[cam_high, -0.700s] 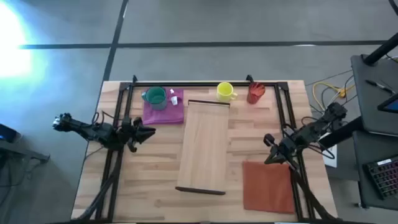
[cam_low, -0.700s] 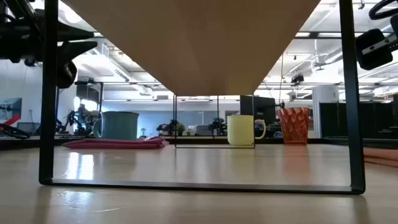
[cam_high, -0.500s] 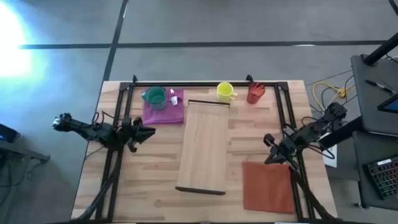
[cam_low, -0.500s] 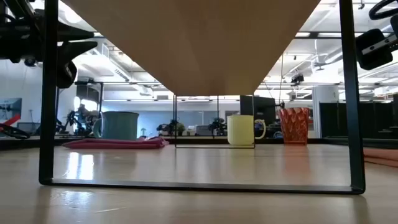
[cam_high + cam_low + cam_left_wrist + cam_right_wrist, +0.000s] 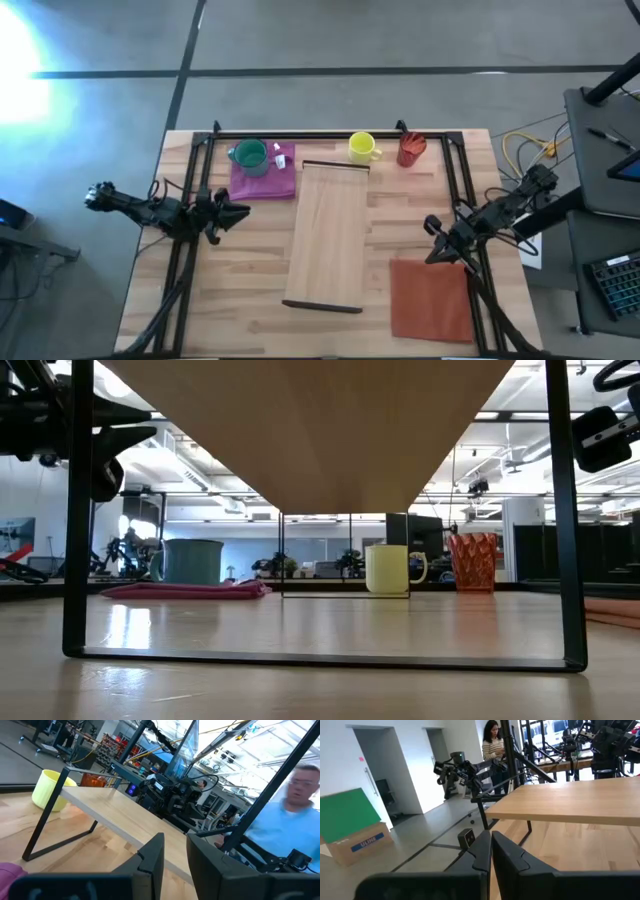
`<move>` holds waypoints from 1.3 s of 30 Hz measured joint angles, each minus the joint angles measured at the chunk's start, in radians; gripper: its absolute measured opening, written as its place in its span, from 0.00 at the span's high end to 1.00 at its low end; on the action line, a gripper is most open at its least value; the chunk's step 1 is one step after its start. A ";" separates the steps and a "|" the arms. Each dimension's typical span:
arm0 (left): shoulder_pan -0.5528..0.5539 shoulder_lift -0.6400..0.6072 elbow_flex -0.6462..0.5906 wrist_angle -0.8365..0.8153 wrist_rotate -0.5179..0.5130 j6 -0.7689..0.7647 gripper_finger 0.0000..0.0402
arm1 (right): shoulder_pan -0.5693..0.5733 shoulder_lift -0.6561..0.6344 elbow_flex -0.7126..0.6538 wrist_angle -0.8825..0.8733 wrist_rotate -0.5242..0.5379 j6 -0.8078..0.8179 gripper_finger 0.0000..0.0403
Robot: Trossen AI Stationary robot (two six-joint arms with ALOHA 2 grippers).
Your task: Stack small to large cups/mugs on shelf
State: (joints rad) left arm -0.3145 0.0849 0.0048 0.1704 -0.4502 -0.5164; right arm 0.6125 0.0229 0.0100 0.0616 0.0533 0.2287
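Items on my table, as I read them from the overhead camera: 1 shelf (image 5: 328, 236), a long pale wood board on dark legs, running down the middle of the table (image 5: 250, 270) with a dark strip at each short end and nothing on it. 1 teal-green mug (image 5: 249, 156) stands on the magenta cloth (image 5: 265, 178) near the far left corner, with 1 or 2 small pale objects (image 5: 279, 158) just beside it on the cloth; I think these are the cloth's tags, but they are too small to tell. 1 yellow mug (image 5: 362, 147) sits at the far edge just beyond the shelf's far end, handle toward the red-orange cup (image 5: 411, 148), which stands near it to the right. 1 orange-red cloth (image 5: 431, 299) lies flat at the near right, apart from the shelf. In the low view the yellow mug (image 5: 389, 569) and red-orange cup (image 5: 472, 562) stand upright beyond the shelf legs. Left gripper (image 5: 237, 212) hovers at the table's left side, well apart from every mug, pointing toward the shelf; in its wrist view I see its fingers (image 5: 152, 855) spread with a narrow gap, holding nothing. Right gripper (image 5: 433, 228) hovers at the right side, above the orange-red cloth's far edge; its wrist view shows its fingers (image 5: 482, 851) pressed together on nothing. 1 person in a blue shirt (image 5: 285, 827) and 1 in a striped top (image 5: 493, 742) show in the room beyond.
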 joint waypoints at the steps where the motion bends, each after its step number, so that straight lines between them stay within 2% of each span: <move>1: 0.000 0.000 0.000 0.000 0.000 0.000 0.83 | 0.000 0.000 0.000 0.000 0.000 0.000 0.98; 19: 0.000 0.000 0.000 0.000 0.000 0.000 0.83 | 0.000 0.000 0.000 0.035 0.005 0.000 0.98; 21: 0.000 0.000 0.000 0.000 0.000 0.000 0.83 | 0.000 0.001 -0.001 0.123 0.085 0.016 0.98; 23: 0.000 0.000 0.000 0.000 0.000 0.000 0.83 | 0.000 0.000 -0.001 0.261 0.222 0.025 0.98; 25: 0.000 0.000 0.000 0.000 0.000 0.000 0.83 | 0.000 0.009 0.000 0.398 0.430 -0.064 0.98; 27: 0.000 0.000 0.000 0.000 0.000 0.000 0.83 | 0.000 0.016 -0.001 0.549 0.695 -0.141 0.98; 29: 0.000 0.000 0.000 0.000 0.000 0.000 0.83 | -0.001 0.012 0.000 0.732 0.892 -0.128 0.98; 31: 0.000 0.000 0.000 -0.001 0.000 0.000 0.83 | -0.001 0.006 0.001 0.825 0.956 -0.079 0.98; 39: 0.000 0.000 0.000 0.000 0.000 0.000 0.83 | -0.008 0.013 0.021 0.841 0.933 0.023 0.98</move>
State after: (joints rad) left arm -0.3145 0.0845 0.0048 0.1709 -0.4502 -0.5164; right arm 0.6050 0.0356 0.0308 0.9024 0.9858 0.2520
